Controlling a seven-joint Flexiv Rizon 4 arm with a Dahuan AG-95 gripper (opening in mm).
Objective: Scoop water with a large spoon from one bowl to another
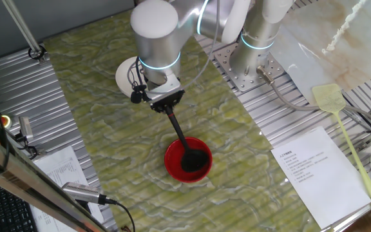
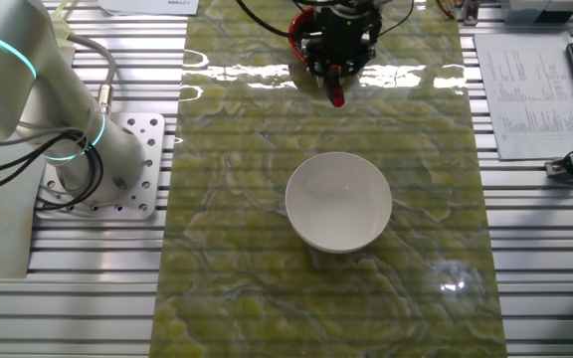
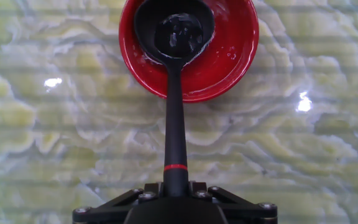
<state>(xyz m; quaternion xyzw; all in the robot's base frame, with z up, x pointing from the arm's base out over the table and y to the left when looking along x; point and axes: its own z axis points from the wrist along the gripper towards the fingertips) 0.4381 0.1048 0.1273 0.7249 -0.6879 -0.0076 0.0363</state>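
Round glossy red bowl (image 1: 187,160) occupied by deep black ladle scoop (image 3: 174,32). Open green marbled mat (image 2: 237,199) lies between it and plain white bowl (image 2: 338,201). Silver arm base (image 1: 257,48) blocks one edge.

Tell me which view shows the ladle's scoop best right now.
The hand view: the ladle's scoop sits unobstructed inside the red bowl. One fixed view shows it small and dark; in the other, the end effector hides it.

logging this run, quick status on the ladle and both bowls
Gripper shut on ladle handle. Scoop down inside red bowl, glints in scoop. White bowl stands apart. Gripper and ladle handle seen between the bowls.
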